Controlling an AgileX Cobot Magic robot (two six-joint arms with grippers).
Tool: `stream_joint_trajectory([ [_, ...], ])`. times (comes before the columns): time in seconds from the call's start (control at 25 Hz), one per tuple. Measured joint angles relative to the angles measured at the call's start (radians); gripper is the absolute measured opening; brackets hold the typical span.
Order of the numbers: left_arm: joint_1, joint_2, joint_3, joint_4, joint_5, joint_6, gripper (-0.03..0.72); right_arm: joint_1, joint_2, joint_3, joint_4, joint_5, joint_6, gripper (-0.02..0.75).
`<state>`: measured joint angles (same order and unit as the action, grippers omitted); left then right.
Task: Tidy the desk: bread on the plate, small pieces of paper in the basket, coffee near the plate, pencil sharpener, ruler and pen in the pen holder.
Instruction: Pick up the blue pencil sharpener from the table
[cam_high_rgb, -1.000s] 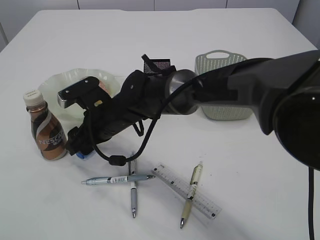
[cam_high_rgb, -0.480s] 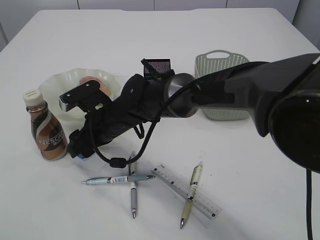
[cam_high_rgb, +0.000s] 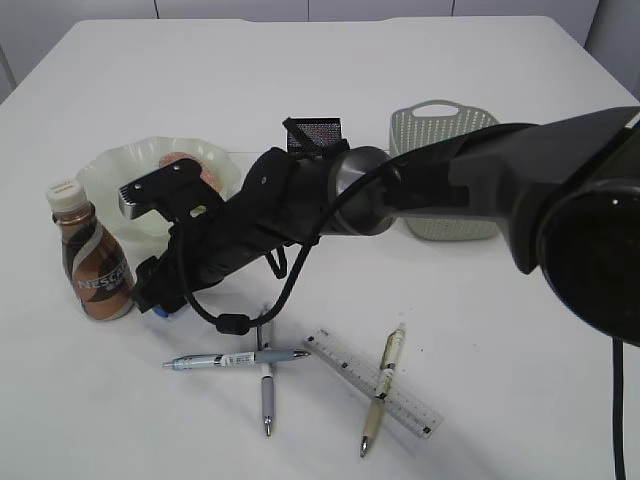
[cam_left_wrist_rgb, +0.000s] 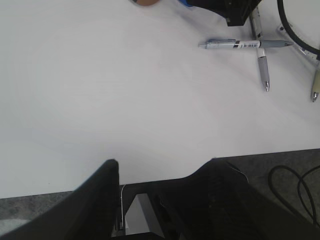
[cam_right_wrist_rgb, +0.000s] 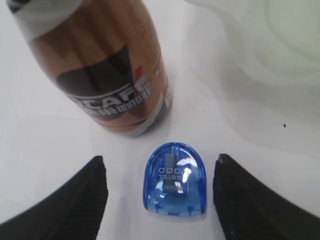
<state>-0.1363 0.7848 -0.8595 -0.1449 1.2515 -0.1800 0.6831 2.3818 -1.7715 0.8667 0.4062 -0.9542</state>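
Left pincer (cam_left_wrist_rgb: 165, 200) idled open at the desk (cam_high_rgb: 480, 330) edge, holding nothing. Coffee (cam_right_wrist_rgb: 100, 65) stood just left of the pencil sharpener (cam_right_wrist_rgb: 175, 180), plate (cam_right_wrist_rgb: 280, 45) beyond it on the right. Right pincer (cam_right_wrist_rgb: 160, 192) straddled the sharpener, jaws wide, not touching it. I'd drop straight down, centre it, close on the flat sides without nudging the bottle.

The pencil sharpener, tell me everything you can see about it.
The pencil sharpener is a small translucent blue plastic shell, rounded at one end and flat at the other, with embossed lettering and a dark blade block showing inside. It lies flat on the white desk, just beside the coffee and apart from it. The right gripper straddles it, fingers open on either side, not touching.
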Motion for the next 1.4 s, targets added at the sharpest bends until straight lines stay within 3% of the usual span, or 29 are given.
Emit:
stream_joint_trajectory([
  [1.4,0.0,0.0,0.0,0.0,0.0,0.002,0.424,0.002,0.047,-0.011,0.006,-0.028,-0.082,0.491],
])
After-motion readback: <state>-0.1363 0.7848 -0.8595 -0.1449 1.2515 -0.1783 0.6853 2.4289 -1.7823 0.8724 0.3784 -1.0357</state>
